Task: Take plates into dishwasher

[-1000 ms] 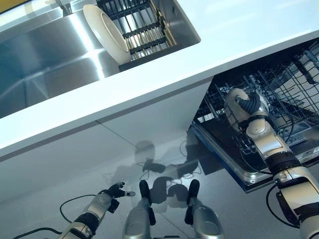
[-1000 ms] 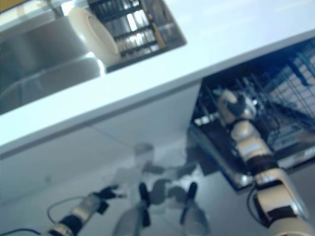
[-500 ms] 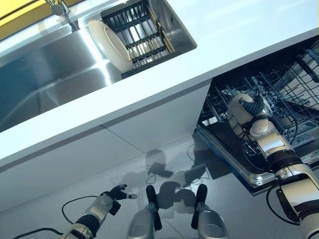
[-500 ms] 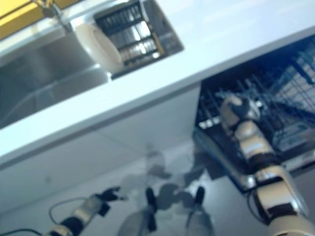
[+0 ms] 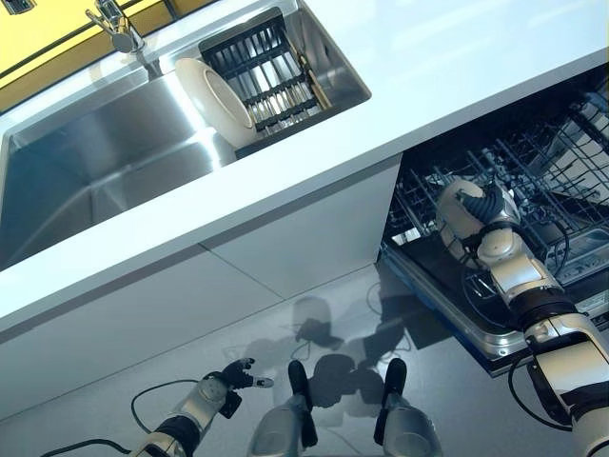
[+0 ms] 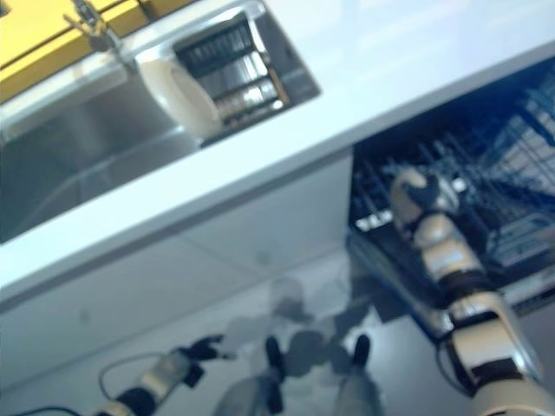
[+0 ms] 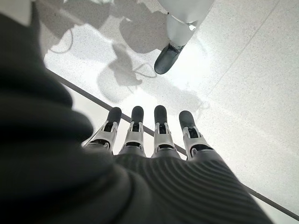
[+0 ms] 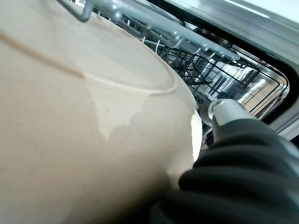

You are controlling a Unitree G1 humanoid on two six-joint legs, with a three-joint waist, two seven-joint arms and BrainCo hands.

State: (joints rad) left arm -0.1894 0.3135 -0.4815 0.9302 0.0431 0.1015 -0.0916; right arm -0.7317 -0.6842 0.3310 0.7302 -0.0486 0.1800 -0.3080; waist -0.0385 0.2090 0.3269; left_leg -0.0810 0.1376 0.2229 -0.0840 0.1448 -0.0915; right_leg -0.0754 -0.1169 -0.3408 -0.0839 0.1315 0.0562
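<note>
Gripping a cream plate (image 8: 88,140), the right hand (image 5: 473,205) reaches into the dishwasher rack (image 5: 561,162).

A white counter (image 5: 457,67) with steel sink (image 5: 86,162) stands over pale speckled floor (image 7: 252,70).

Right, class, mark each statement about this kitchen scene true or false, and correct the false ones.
1. A plate stands on edge in the sink rack. True.
2. The right hand is at the dishwasher rack with a plate. True.
3. The left hand holds a cup. False: it hangs empty, fingers straight, low over the floor.
4. The dishwasher is closed. False: its door is down.
</note>
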